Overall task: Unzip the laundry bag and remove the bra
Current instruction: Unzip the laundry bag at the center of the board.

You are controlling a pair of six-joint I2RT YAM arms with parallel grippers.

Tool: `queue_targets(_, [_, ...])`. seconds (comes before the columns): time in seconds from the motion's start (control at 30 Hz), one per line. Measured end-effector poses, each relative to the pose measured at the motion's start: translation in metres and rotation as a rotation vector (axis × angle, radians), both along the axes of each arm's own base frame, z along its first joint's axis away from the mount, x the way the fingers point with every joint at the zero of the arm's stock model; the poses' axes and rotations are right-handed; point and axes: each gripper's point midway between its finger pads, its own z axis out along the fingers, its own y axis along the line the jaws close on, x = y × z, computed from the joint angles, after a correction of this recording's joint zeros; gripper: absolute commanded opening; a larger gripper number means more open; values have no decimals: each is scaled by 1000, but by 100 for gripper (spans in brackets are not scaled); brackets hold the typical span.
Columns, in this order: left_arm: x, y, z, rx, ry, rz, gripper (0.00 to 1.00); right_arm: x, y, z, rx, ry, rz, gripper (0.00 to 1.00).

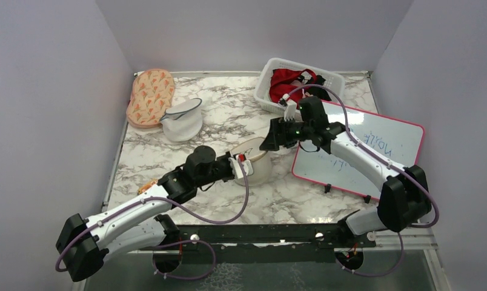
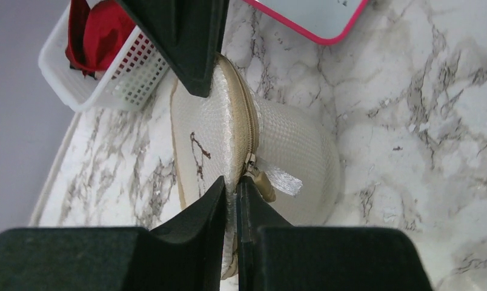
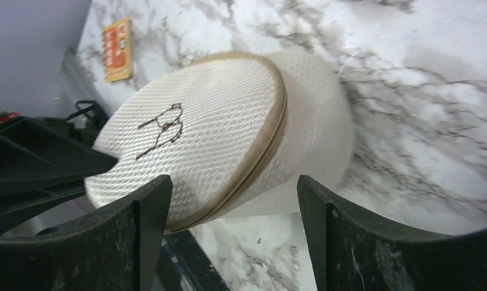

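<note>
The cream laundry bag [image 1: 255, 159] stands on edge mid-table, its flat face with the dark line drawing [image 3: 162, 128] tilted up. Its zip is closed, with the tan pull [image 2: 263, 183] beside a silvery tab. My left gripper [image 1: 238, 165] is shut on the bag's seam rim [image 2: 231, 188], just next to the pull. My right gripper [image 1: 271, 140] is open and hovers at the bag's far side, its fingers [image 3: 147, 212] straddling the rim without touching. The bra is not in view.
A white basket [image 1: 326, 79] with a red garment stands at the back right. A pink-framed whiteboard [image 1: 374, 151] lies at the right. An orange-patterned pouch [image 1: 150, 97] and a white-and-grey pouch [image 1: 183, 118] lie at the back left. A small orange card [image 3: 117, 50] lies near the left arm.
</note>
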Motion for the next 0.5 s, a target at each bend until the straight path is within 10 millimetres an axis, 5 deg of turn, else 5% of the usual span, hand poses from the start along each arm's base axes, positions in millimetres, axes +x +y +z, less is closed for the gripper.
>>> queue_targets(0.23, [24, -12, 22, -91, 272, 213, 0, 16, -17, 28, -122, -221, -135, 75])
queue_targets(0.5, [37, -19, -6, -139, 580, 310, 0, -3, -33, 94, 5, -639, -122, 65])
